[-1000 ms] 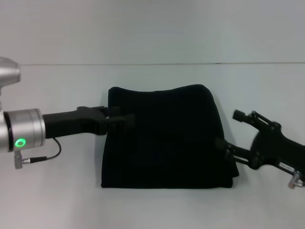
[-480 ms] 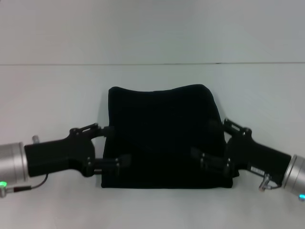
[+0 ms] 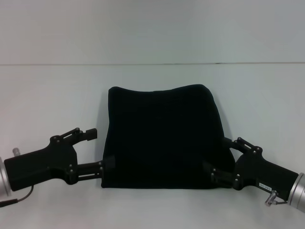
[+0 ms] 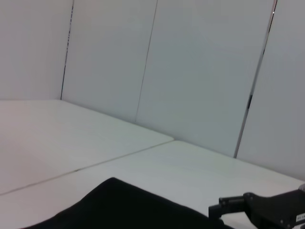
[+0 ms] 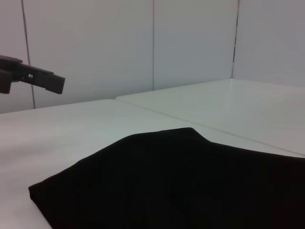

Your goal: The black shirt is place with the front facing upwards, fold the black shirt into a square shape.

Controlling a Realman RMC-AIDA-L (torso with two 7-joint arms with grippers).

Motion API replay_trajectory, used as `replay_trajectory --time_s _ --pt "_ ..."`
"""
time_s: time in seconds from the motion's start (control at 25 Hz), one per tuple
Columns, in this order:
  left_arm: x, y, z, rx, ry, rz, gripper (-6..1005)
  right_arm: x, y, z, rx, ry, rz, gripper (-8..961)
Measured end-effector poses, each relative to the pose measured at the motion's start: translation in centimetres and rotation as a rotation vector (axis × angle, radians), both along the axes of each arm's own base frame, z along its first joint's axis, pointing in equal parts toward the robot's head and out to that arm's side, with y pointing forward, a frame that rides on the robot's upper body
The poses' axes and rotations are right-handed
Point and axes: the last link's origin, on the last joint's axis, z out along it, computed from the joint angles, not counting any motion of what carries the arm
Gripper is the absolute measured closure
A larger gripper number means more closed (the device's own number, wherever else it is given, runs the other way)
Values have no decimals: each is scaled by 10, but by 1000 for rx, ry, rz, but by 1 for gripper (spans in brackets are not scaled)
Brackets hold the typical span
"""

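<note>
The black shirt [image 3: 164, 136] lies folded into a rough square in the middle of the white table [image 3: 57, 95], plain black side up, with no print showing. My left gripper [image 3: 97, 149] is open beside the shirt's near left corner, its lower fingertip just reaching the cloth edge. At the near right corner my right gripper [image 3: 220, 155] is open too, its lower finger overlapping the cloth. The left wrist view shows the shirt [image 4: 124, 210] and the right gripper's finger [image 4: 233, 204]. The right wrist view shows the shirt [image 5: 181, 181] and the left gripper's finger [image 5: 38, 78].
The table's far edge [image 3: 152, 63] meets a pale panelled wall [image 4: 200, 71]. A cable [image 3: 19, 191] hangs under my left wrist. Bare table surface surrounds the shirt on all sides.
The left gripper moved from the shirt's upper left edge down to its near left corner. Both grippers then drew outward from over the cloth. The shirt kept its shape.
</note>
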Motion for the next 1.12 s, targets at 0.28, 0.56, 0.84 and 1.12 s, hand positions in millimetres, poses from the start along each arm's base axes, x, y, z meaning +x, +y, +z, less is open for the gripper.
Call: replay_trajectory --time_s 0.28,0.56,0.84,1.12 --pt "-12 -4 -3 -10 60 35 49 -6 -14 10 13 65 91 38" --pt "-26 -15 -15 -16 88 76 48 2 -33 5 23 63 85 38" --pt "-41 -30 -25 7 96 110 49 13 -38 2 18 35 27 39" --pt "-41 -30 -24 12 88 112 49 14 -38 2 17 31 25 39"
